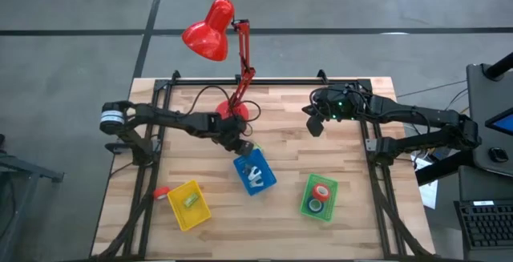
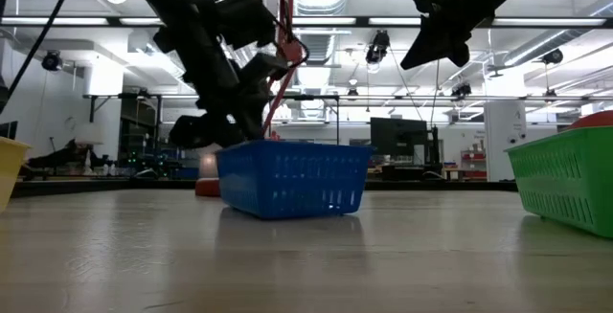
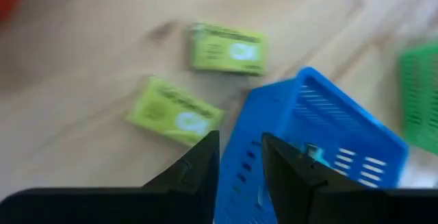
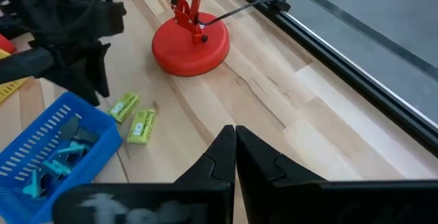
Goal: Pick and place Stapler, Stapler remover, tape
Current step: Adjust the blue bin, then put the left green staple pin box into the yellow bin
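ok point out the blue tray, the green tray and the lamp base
blue tray (image 1: 267,178), high view, right rim
green tray (image 1: 308,190), high view, left rim
lamp base (image 4: 190,48), right wrist view, top of red disc

Red desk lamp (image 1: 210,31) w/ round red base (image 4: 190,46) at back-centre of pale wooden table (image 1: 345,142), black cord off the base. Two small yellow-green boxes (image 4: 133,117) lie just beside each other on the wood, betw. lamp base & blue slotted plastic tray (image 1: 255,173). Yellow plastic tray (image 1: 189,205) front-left, green plastic tray (image 1: 319,197) front-right, well apart. Grey floor around table.
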### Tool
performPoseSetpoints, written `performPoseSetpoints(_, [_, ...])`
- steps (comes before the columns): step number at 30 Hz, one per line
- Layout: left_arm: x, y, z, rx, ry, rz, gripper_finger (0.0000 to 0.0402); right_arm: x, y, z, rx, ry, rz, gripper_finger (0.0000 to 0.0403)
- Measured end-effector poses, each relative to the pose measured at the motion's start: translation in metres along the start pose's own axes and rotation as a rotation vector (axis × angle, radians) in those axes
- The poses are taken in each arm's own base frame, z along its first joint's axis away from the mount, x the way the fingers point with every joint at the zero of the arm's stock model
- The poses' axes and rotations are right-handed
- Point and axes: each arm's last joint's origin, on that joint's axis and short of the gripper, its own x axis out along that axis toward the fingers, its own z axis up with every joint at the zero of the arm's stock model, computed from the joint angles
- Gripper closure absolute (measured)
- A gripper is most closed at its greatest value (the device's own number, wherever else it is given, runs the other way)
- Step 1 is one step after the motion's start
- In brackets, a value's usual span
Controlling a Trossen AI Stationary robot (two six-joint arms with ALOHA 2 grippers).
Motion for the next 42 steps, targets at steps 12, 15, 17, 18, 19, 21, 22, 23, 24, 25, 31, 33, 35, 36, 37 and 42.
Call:
performPoseSetpoints(12, [-0.003, 0.001, 0.005, 0.053, -0.082, 0.036, 0.0289, 0.000, 0.000, 0.000, 0.003, 0.001, 0.000, 0.0394])
performPoseSetpoints(15, [-0.004, 0.005, 0.005, 0.091, -0.067, 0.073, 0.0289, 0.000, 0.000, -0.001, 0.014, 0.006, 0.000, 0.0394])
performPoseSetpoints(17, [-0.001, 0.009, 0.001, 0.090, -0.022, 0.104, 0.0289, 0.000, 0.000, -0.001, 0.015, 0.007, -0.001, 0.0394])
performPoseSetpoints(18, [0.002, 0.010, -0.002, 0.091, 0.005, 0.111, 0.0289, 0.000, 0.000, -0.001, 0.016, 0.007, -0.001, 0.0394])
performPoseSetpoints(19, [0.004, 0.011, -0.004, 0.093, 0.031, 0.110, 0.0288, 0.000, 0.000, -0.001, 0.017, 0.007, 0.000, 0.0394])
performPoseSetpoints(21, [0.007, 0.010, -0.008, 0.100, 0.057, 0.098, 0.0287, 0.000, 0.000, -0.001, 0.017, 0.007, 0.000, 0.0394])
performPoseSetpoints(22, [0.008, 0.008, -0.009, 0.104, 0.059, 0.093, 0.0287, 0.000, 0.000, -0.001, 0.017, 0.007, 0.000, 0.0394])
performPoseSetpoints(23, [0.008, 0.008, -0.009, 0.103, 0.060, 0.092, 0.0287, 0.000, 0.000, -0.001, 0.017, 0.007, 0.000, 0.0394])
performPoseSetpoints(24, [0.008, 0.007, -0.009, 0.102, 0.057, 0.088, 0.0287, 0.000, 0.000, -0.001, 0.017, 0.007, 0.000, 0.0394])
performPoseSetpoints(25, [0.008, 0.005, -0.009, 0.102, 0.050, 0.076, 0.0288, 0.000, 0.000, -0.001, 0.017, 0.007, -0.001, 0.0394])
performPoseSetpoints(31, [0.008, -0.007, -0.011, 0.134, 0.063, -0.024, 0.0287, 0.000, 0.000, -0.001, 0.014, 0.006, -0.002, 0.0394])
performPoseSetpoints(33, [0.009, -0.008, -0.013, 0.141, 0.076, -0.029, 0.0285, 0.000, 0.000, -0.001, 0.014, 0.006, -0.002, 0.0394])
performPoseSetpoints(35, [0.009, -0.008, -0.013, 0.141, 0.077, -0.026, 0.0284, 0.000, 0.000, -0.001, 0.014, 0.006, -0.003, 0.0394])
performPoseSetpoints(36, [0.008, -0.008, -0.013, 0.138, 0.062, -0.016, 0.0284, 0.000, 0.000, -0.001, 0.013, 0.007, -0.003, 0.0394])
performPoseSetpoints(37, [0.007, -0.007, -0.012, 0.138, 0.038, 0.002, 0.0285, 0.000, 0.000, -0.001, 0.012, 0.006, -0.004, 0.0394])
performPoseSetpoints(42, [0.000, -0.007, -0.002, 0.241, -0.079, 0.063, 0.0279, 0.001, -0.001, -0.002, 0.010, 0.010, -0.006, 0.0394])
